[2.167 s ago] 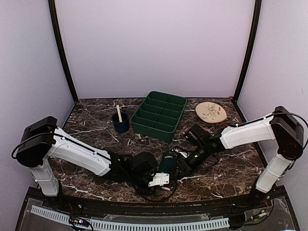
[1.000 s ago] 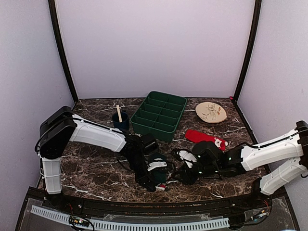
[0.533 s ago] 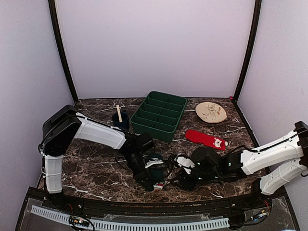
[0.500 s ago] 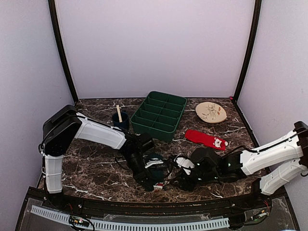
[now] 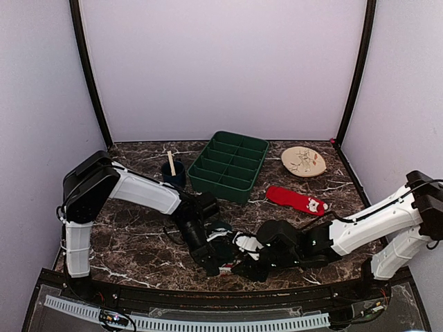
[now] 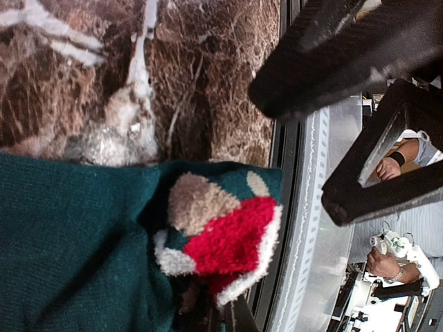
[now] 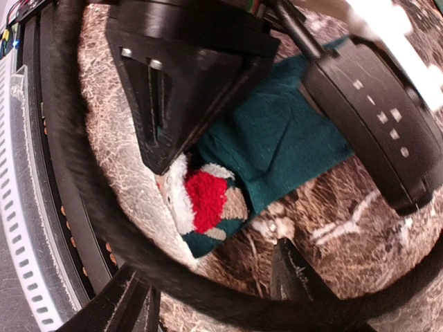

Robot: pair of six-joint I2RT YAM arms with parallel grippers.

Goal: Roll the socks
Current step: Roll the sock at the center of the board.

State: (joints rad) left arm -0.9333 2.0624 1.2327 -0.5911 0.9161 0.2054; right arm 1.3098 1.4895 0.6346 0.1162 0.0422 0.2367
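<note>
The dark teal sock point(image 5: 223, 235) lies bunched near the table's front edge. Its end bears a red, white and tan patch point(image 6: 221, 238). My left gripper point(image 5: 216, 257) is low over that end and looks shut on it. Only a sliver of one finger point(image 6: 235, 319) shows under the fabric. My right gripper point(image 5: 242, 261) is open and empty just right of the sock, with its fingers point(image 7: 291, 270) spread above the table near the patch point(image 7: 204, 200). The red sock point(image 5: 294, 199) lies flat and alone further back right, its white patches at its right end.
A green compartment tray point(image 5: 230, 166) stands at the back centre. A dark blue cup point(image 5: 173, 176) with a wooden stick is to its left and a tan plate point(image 5: 303, 160) to its right. The front rail point(image 5: 187, 321) is close in front of the grippers. A black cable point(image 7: 104, 207) crosses the right wrist view.
My right arm has swung towards the front edge, its gripper shifting a little left beside the teal sock, uncovering the red sock. My left gripper has stayed on the teal sock's end.
</note>
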